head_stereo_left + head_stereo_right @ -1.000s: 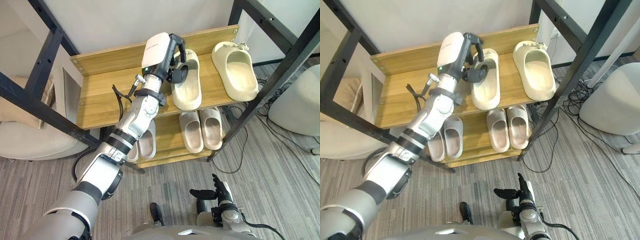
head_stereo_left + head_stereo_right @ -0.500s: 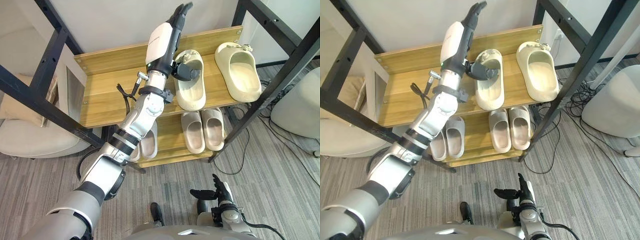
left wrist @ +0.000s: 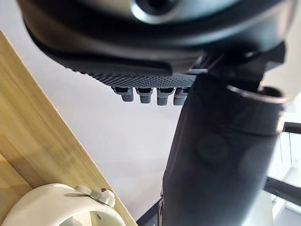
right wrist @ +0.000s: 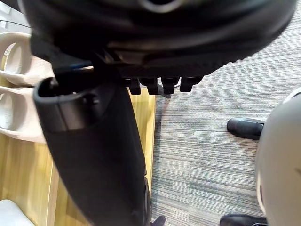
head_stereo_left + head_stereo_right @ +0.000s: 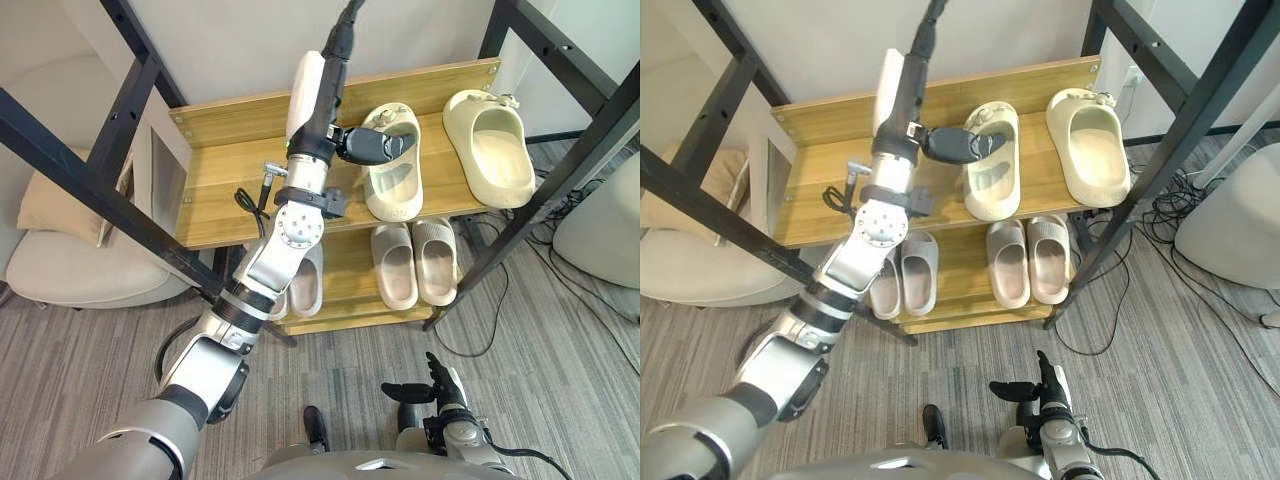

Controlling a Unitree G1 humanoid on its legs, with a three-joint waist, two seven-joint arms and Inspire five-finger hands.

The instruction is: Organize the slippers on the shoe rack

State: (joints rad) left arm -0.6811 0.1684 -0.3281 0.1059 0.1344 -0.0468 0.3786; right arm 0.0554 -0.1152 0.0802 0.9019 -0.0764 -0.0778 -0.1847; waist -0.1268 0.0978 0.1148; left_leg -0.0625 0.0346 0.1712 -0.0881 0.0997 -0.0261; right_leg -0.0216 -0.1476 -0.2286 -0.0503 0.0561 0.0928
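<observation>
Cream slipper point(image 5: 398, 185) on shelf point(image 5: 220, 190) by L hand point(image 5: 312, 95), fingers point(image 5: 345, 20) straight.

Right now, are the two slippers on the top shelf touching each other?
Apart. The left eye view shows a strip of bare wooden shelf between the left slipper and the right slipper.

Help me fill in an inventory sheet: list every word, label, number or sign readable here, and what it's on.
No text can be read anywhere.
The cream slipper, the second cream slipper, the grey slippers below them and the wooden shoe rack show no print or label.
</observation>
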